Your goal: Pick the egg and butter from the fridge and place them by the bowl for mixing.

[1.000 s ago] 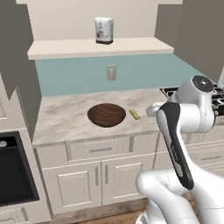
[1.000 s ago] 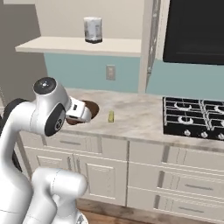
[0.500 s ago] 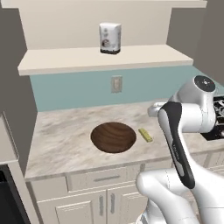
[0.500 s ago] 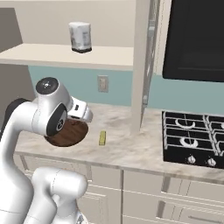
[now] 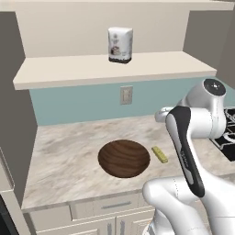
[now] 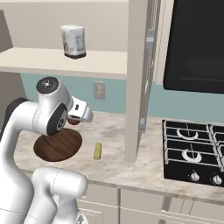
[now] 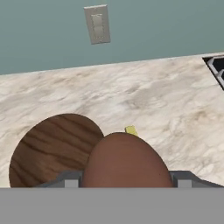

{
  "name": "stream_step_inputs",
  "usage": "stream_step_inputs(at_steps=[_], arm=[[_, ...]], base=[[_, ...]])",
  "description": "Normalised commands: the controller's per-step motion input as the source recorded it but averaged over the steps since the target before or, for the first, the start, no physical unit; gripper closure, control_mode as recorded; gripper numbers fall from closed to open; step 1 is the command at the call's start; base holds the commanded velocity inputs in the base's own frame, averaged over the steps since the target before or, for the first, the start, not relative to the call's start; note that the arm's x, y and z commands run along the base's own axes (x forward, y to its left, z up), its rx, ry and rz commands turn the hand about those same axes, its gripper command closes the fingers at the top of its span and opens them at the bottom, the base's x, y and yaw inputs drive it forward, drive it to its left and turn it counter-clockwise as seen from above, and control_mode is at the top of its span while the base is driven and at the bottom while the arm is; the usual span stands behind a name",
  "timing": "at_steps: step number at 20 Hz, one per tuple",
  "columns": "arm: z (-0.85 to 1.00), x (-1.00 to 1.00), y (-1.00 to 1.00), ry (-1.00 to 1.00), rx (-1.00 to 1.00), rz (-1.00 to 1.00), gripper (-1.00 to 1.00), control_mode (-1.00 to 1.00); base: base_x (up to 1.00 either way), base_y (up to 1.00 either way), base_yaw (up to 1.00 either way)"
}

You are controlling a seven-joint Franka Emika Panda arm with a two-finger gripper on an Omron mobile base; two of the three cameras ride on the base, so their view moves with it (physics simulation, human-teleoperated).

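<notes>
My gripper point(image 7: 126, 180) is shut on the egg point(image 7: 124, 162), a reddish-brown ball that fills the space between the fingers. It hangs above the marble counter point(image 7: 166, 100), over the right edge of the dark wooden bowl point(image 7: 48, 148). From the right base view the egg point(image 6: 73, 122) peeks out under the white hand, above the bowl point(image 6: 58, 144). The butter point(image 5: 159, 154), a pale-yellow stick, lies on the counter just right of the bowl point(image 5: 124, 158); the butter point(image 6: 97, 151) is clear of the rim. The fridge is out of view.
A white canister point(image 5: 120, 44) stands on the shelf above the counter. A wall outlet point(image 7: 97, 24) sits on the teal backsplash. The black stove point(image 6: 194, 153) lies to the right, beyond a pale upright panel point(image 6: 138, 78), with a dark microwave point(image 6: 197, 43) above it.
The whole picture has shifted and grown: the base has driven closer to the counter. The arm keeps its pose, with the egg still in the gripper.
</notes>
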Motion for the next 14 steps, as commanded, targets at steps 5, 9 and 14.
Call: stream_step_inputs(at_steps=[5, 9, 14], arm=[[0.0, 0.0, 0.0, 0.0, 0.0, 0.0, 1.0, 1.0], [0.0, 0.0, 0.0, 0.0, 0.0, 0.0, 1.0, 1.0], [0.0, 0.0, 0.0, 0.0, 0.0, 0.0, 1.0, 1.0]], base=[[0.02, 0.0, 0.0], [0.0, 0.0, 0.0], [0.0, 0.0, 0.0]])
